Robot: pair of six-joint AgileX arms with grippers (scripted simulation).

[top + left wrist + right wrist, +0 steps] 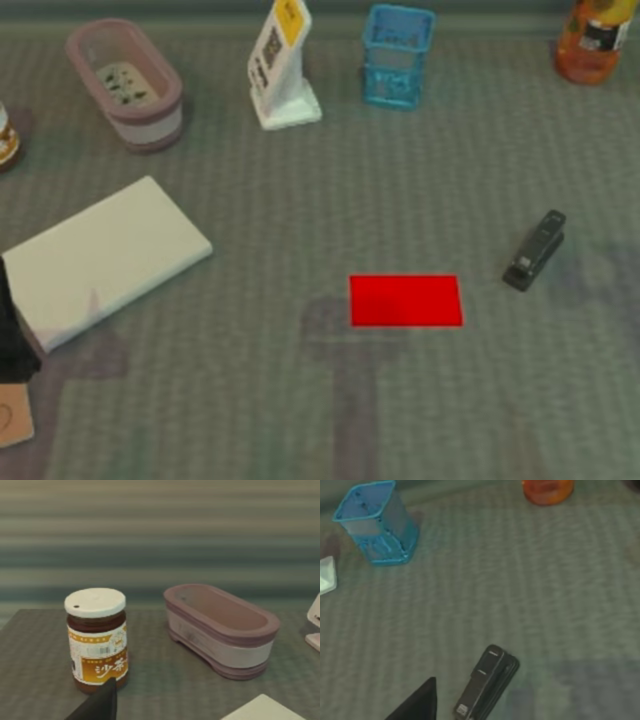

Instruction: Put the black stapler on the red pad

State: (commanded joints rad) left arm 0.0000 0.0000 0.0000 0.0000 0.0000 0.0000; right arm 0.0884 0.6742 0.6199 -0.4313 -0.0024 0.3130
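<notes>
On the table [300, 420], the white slab [100, 257] lies at the left beside the parked left arm, the red pad [405, 300] sits near centre, and the black stapler [535, 250] rests just right of it, untouched; neither gripper's fingers can be judged.

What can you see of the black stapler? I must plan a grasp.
The black stapler is small, narrow and dark grey-black, with a hinged top arm and a pale label at one end. It lies flat on the table's right side, angled diagonally, apart from the red pad to its left. Nothing touches it; no claw holds it.
</notes>
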